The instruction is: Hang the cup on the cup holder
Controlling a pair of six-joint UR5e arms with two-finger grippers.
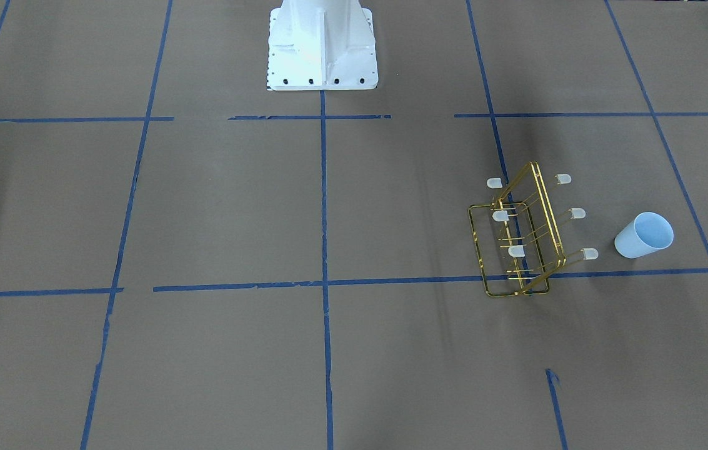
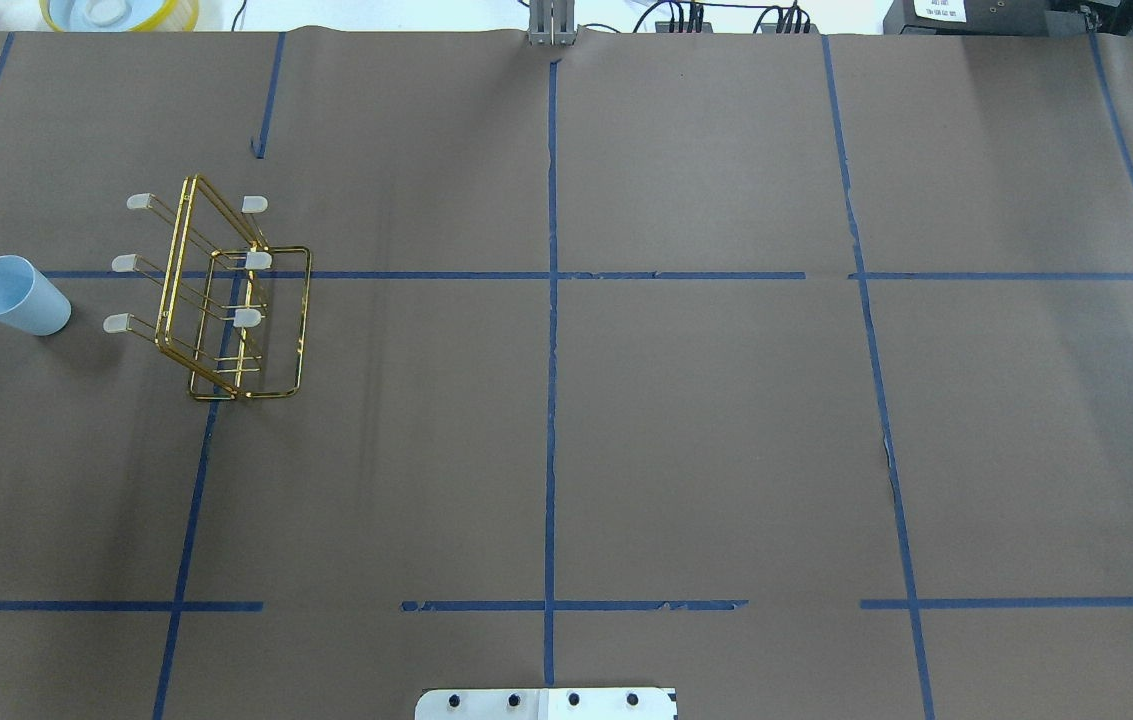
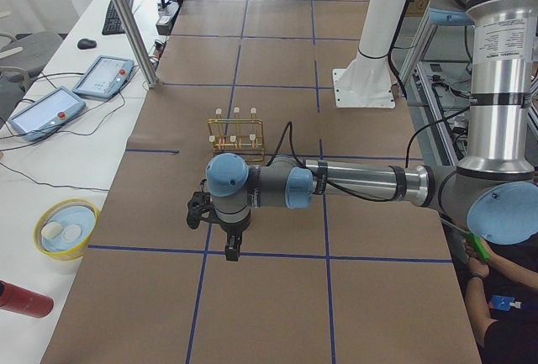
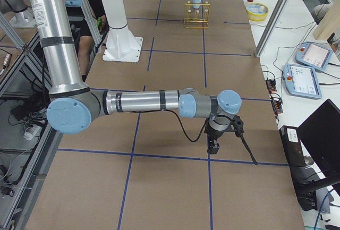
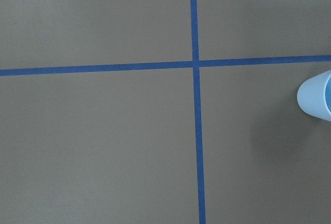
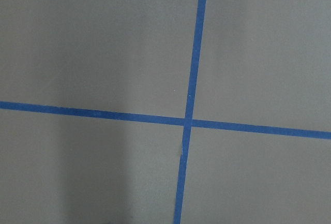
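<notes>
Nothing hung yet: the small pale blue plastic cup (image 2: 18,296) stands just left of the gold wire rack (image 2: 231,300), and finger spacing on the left gripper (image 3: 233,250) and right gripper (image 4: 212,147) cannot be told.

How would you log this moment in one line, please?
cup: on table beside cup holder, not hung | left fingers: over table, open/shut unclear | right fingers: over table, open/shut unclear

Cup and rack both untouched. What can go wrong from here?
The cup stands mouth up, so it must be flipped onto a prong; its smooth tapered wall may slip in the grasp.
The cup holder is thin wire with capped prongs pointing toward the cup; a bump on approach may shift it.
</notes>
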